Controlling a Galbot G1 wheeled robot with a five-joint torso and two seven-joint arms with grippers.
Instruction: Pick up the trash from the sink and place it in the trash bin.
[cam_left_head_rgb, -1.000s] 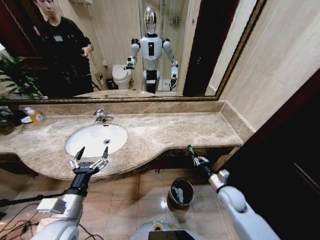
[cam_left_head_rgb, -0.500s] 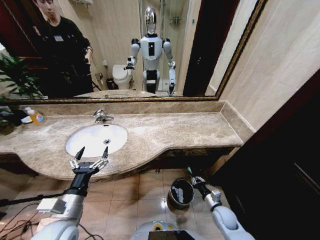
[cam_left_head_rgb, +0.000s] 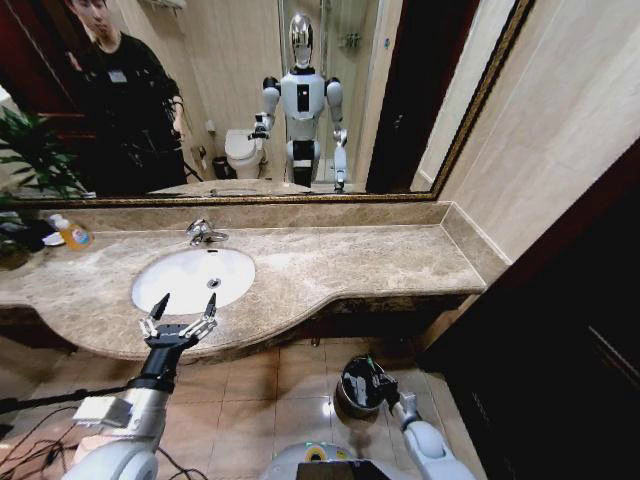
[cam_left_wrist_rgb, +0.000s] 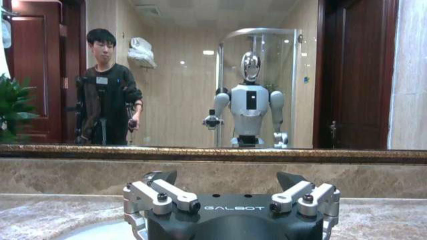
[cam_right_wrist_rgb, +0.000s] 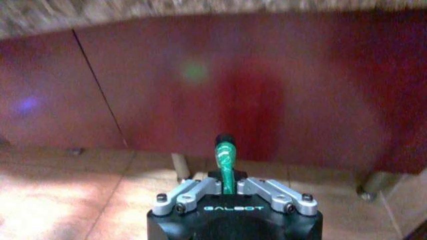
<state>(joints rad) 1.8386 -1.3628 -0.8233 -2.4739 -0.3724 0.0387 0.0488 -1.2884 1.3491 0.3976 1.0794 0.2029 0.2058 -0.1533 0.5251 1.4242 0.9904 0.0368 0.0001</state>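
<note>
A small green piece (cam_right_wrist_rgb: 225, 159) is being held clamped between the fingers of the right pincer (cam_left_head_rgb: 378, 381), which is being kept low, right over the rim of the trash bin (cam_left_head_rgb: 352, 395) on the tiled floor (cam_left_head_rgb: 290, 395) in front of the cabinet. What's inside the bin can't be made out. The sink (cam_left_head_rgb: 192, 277) is being shown as a bare white basin, with the faucet (cam_left_head_rgb: 203, 232) behind it and plenty of marble worktop (cam_left_head_rgb: 380, 258) free on the robot's right. The left pincer (cam_left_head_rgb: 180, 322) is being held with fingers spread apart, just off the worktop's front edge by the basin. An orange-yellow bottle (cam_left_head_rgb: 72, 235) is sitting way over by the mirror.
</note>
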